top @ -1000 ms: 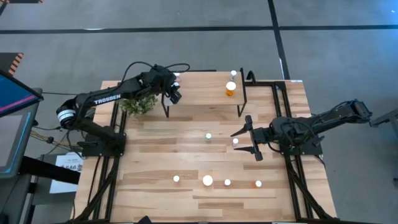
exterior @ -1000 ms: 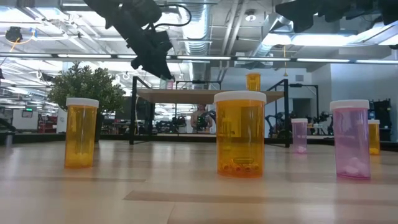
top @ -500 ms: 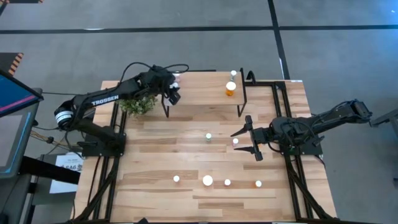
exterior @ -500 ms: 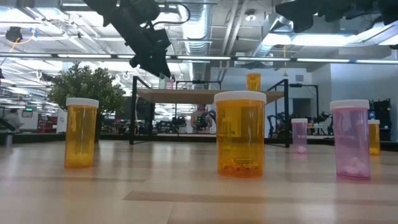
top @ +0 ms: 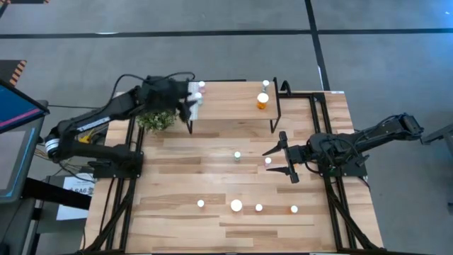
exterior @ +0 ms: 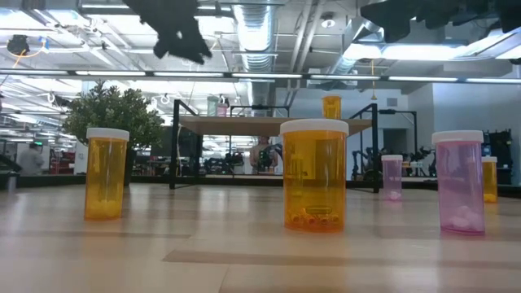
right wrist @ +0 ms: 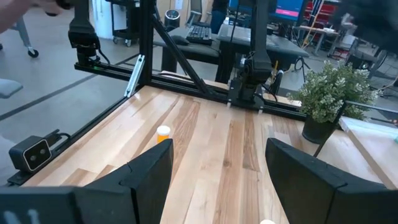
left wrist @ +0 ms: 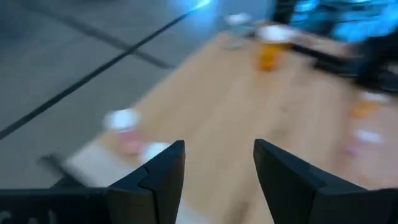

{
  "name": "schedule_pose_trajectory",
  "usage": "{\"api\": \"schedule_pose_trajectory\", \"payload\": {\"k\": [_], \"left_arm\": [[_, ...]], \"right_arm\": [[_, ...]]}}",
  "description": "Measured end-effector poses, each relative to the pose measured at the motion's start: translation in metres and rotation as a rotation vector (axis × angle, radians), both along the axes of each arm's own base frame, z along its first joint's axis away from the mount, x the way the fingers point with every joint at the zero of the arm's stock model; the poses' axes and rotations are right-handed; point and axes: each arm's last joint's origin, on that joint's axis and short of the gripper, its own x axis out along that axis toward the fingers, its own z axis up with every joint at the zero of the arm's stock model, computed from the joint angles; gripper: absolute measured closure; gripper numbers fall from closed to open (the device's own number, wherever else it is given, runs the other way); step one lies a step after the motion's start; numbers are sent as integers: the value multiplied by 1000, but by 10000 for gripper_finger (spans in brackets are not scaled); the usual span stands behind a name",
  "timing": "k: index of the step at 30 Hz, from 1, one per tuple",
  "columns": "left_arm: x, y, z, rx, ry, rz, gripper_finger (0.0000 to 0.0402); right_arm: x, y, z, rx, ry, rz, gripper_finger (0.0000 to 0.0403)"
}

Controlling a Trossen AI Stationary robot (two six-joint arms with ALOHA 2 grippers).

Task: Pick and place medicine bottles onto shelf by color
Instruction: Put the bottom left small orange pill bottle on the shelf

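- The left gripper (top: 190, 100) hangs with fingers parted and empty at the shelf's (top: 230, 106) left end, just beside a pink bottle (top: 202, 86) standing there.
- The right gripper (top: 283, 161), spread wide, hangs well above a bottle (top: 268, 161) on the worktop (top: 184, 177).
- Risk: any sideways swing could topple that pink bottle off the shelf's edge.

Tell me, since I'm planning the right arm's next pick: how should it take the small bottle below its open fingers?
Grip the bottle around its round body just under the white cap, coming in level from the right gripper side. It appears to stand upright and apart from the green bottle, but sits well below the open fingers, so lowering the hand first and then closing sideways looks simplest.
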Motion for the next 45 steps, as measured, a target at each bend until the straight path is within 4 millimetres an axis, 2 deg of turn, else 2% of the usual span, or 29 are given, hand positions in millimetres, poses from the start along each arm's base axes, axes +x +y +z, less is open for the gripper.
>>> {"api": "schedule_pose_trajectory", "payload": {"k": [3, 7, 11, 14, 21, 25, 30, 37, 45], "left_arm": [[-1, -31, -6, -58, 23, -144, 223], [-1, -79, -26, -134, 67, -269, 223], [1, -128, -52, -135, 93, -331, 223], [1, -162, -66, -127, 50, -383, 223], [6, -220, -94, -98, 0, -499, 223], [15, -237, -111, -126, 29, -513, 216], [27, -247, -134, -124, 110, -493, 188], [40, -256, -148, -112, 174, -514, 142], [32, -270, -156, -146, 239, -591, 127]], "right_arm": [[0, 0, 0, 0, -2, 0, 124], [0, 0, 0, 1, -4, 0, 124], [0, 0, 0, 1, -4, 0, 124], [0, 0, 1, 2, -7, 0, 124], [0, 0, 1, 2, -9, 0, 124], [0, 0, 1, 2, -10, 0, 124], [0, 0, 1, 3, -12, 0, 124], [0, 0, 1, 2, -10, 0, 124], [0, 0, 1, 1, -7, 0, 124]]}}
